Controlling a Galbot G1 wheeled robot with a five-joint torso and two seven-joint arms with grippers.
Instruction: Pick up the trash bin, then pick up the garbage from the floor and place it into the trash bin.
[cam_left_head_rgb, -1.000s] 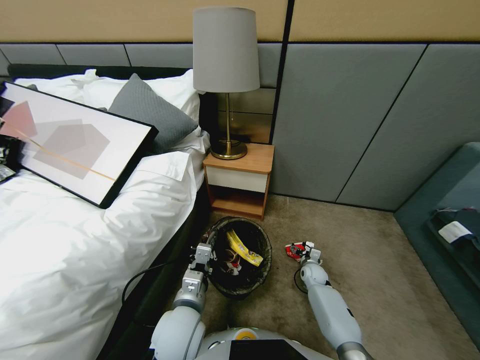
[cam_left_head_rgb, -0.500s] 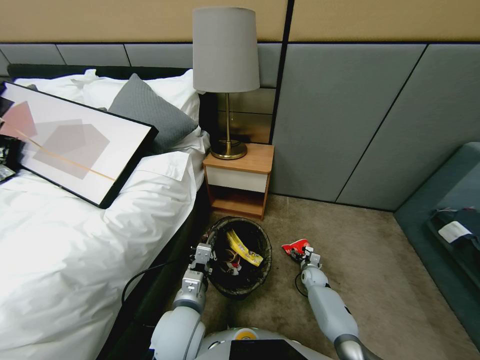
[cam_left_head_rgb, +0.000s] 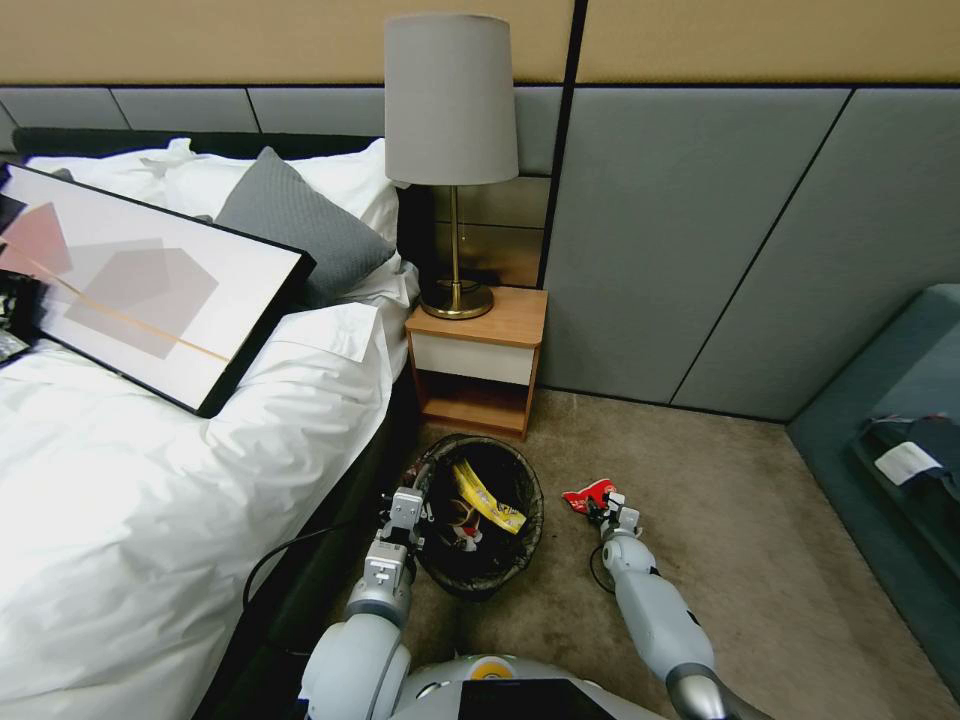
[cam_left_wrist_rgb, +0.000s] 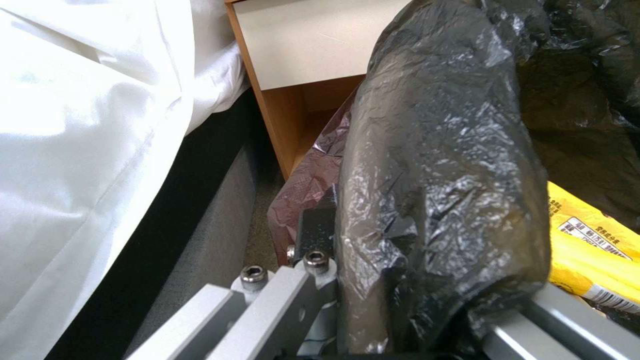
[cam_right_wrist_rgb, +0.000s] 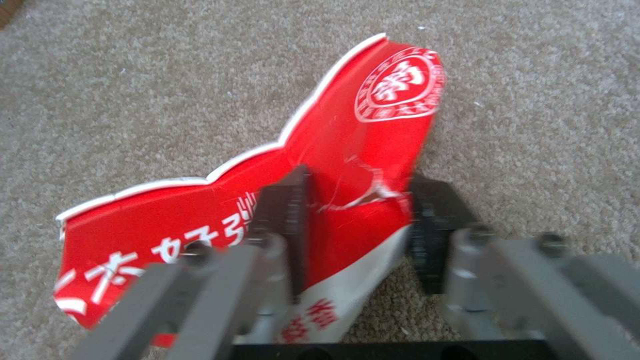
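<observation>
Beside the trash bin (cam_left_head_rgb: 480, 515) gripped by the left tool (cam_left_head_rgb: 405, 512), the right tool (cam_left_head_rgb: 606, 507) is closing on the red cup (cam_right_wrist_rgb: 267, 210) on the carpet (cam_left_head_rgb: 760, 560).

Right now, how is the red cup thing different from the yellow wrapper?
The crushed red cup is outside the trash bin, on the carpet; the yellow wrapper already lies inside the bin. The right gripper is closing its fingers on the cup; nothing grips the wrapper, though the left gripper clamps the bin's rim beside it. The cup is red and white, the wrapper yellow. Both are printed litter.
</observation>
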